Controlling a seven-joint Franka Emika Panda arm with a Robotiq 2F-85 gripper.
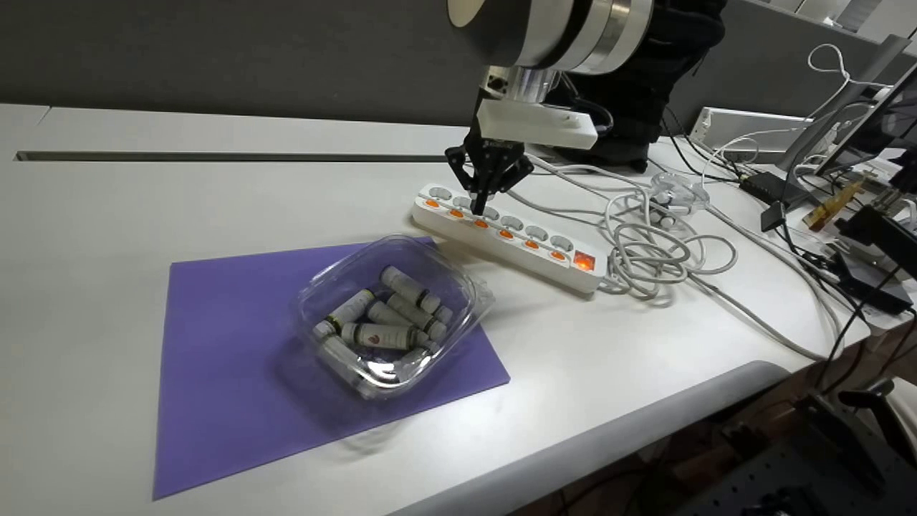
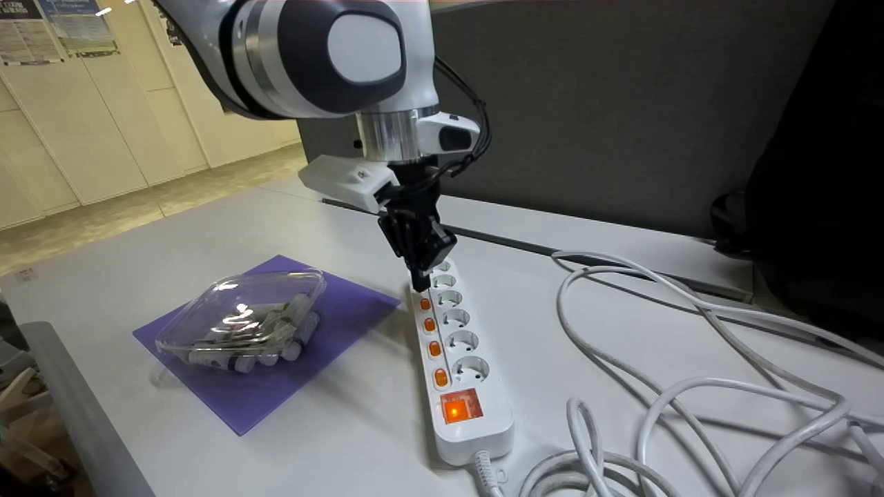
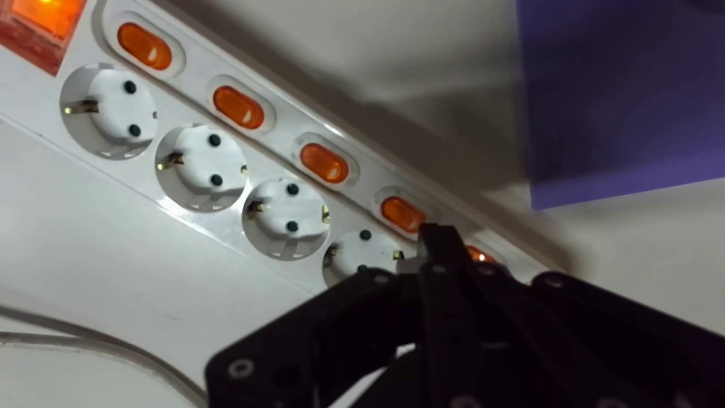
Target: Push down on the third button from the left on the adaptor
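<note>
The arm (image 2: 276, 59) reaches in from the top in both exterior views, and its gripper (image 2: 420, 281) hangs over the adaptor (image 1: 494, 244), the two fingers pressed together and holding nothing. The adaptor, a long white strip of sockets (image 2: 462, 341), lies at an angle on the white table (image 1: 93, 215), near a purple sheet (image 1: 229, 416). Counting from the left in an exterior view, the fingertips (image 1: 479, 206) stand just behind the third button (image 1: 481, 224) (an orange one, like the rest of its row) — so near that I cannot tell whether they touch the strip. In the wrist view they sit right beside that button and partly cover the neighbouring button (image 3: 481, 255). The big orange switch (image 1: 584, 261) at one end is lit, and a cable (image 2: 485, 468) leaves from there. On the sheet stands a clear plastic container (image 1: 464, 315) — vials (image 1: 383, 336) heaped inside it.
</note>
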